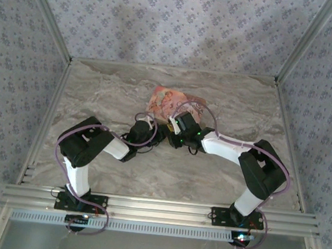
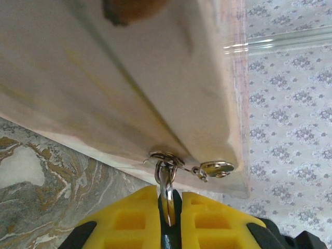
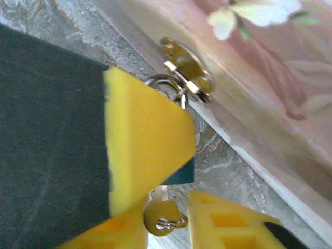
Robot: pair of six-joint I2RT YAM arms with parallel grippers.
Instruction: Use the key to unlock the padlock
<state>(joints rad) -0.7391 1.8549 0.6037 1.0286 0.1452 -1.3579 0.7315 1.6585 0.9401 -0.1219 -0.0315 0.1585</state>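
Padlock [image 3: 182, 175] body, blue, in right wrist view

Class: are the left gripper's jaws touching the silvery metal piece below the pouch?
Touching. The left wrist view shows the silvery metal piece pinched between the left gripper's shut jaws, with no gap on either side.

This is a robot test booth in a lab, dressed to look homely. Metal rails [image 1: 157, 207] frame a marble-patterned tabletop [image 1: 208, 179], and flowered wallpaper [image 1: 176, 24] closes three sides. The left arm [image 1: 83, 151] and right arm [image 1: 259, 170] are bolted at its near edge.
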